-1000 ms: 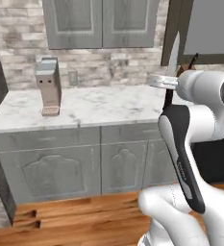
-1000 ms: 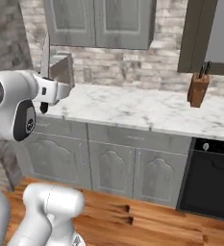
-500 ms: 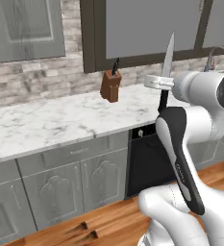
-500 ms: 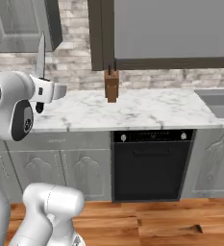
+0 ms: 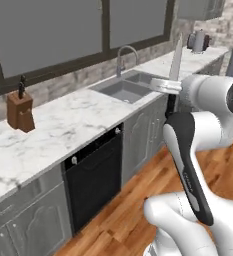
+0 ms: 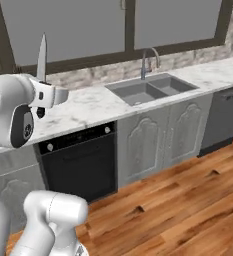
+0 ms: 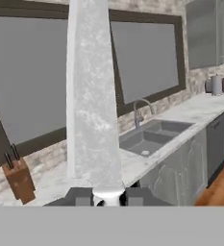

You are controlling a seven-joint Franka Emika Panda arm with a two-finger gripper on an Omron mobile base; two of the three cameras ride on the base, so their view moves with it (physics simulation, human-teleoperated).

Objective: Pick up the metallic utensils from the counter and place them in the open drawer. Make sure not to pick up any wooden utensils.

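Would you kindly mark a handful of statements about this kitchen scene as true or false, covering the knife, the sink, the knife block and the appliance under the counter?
1. The gripper holds a knife with its blade pointing up. True.
2. The sink is set into the marble counter below the windows. True.
3. The knife block lies on the wooden floor. False: it stands on the counter by the wall.
4. A black appliance sits under the counter, between grey cabinets. True.
5. The faucet stands at the counter's front edge. False: it stands behind the sink, by the wall.
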